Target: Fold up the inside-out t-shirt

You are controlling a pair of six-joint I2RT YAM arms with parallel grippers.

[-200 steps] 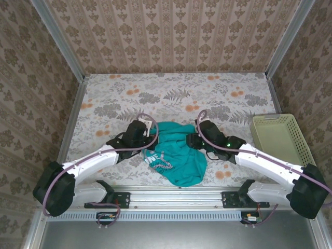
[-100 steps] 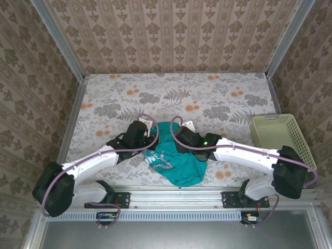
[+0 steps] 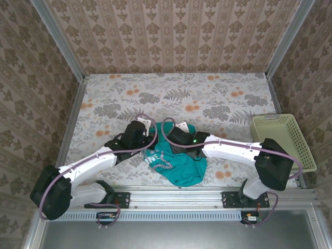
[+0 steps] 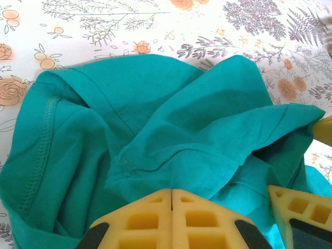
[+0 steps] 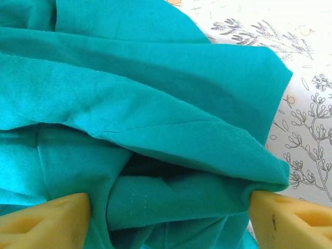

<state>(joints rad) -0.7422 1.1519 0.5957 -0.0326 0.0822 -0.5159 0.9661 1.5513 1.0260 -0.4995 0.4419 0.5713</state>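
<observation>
A crumpled, teal inside-out t-shirt (image 3: pixel 179 166) lies at lower centre of the overhead frame, on the flowered counter (image 3: pixel 218 93) near its bottom edge; the left fingers (image 4: pixel 145 218) are pressed shut, tips against a fold of cloth; the right fingers (image 5: pixel 46 218) stand wide apart, straddling bunched fabric; a pale yellow basket (image 3: pixel 282 137) sits at right.

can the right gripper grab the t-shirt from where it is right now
Probably yes. The right gripper stands open right at the t-shirt, with a bunched teal fold lying between its yellow fingers. Nothing else appears to be in the way.
</observation>
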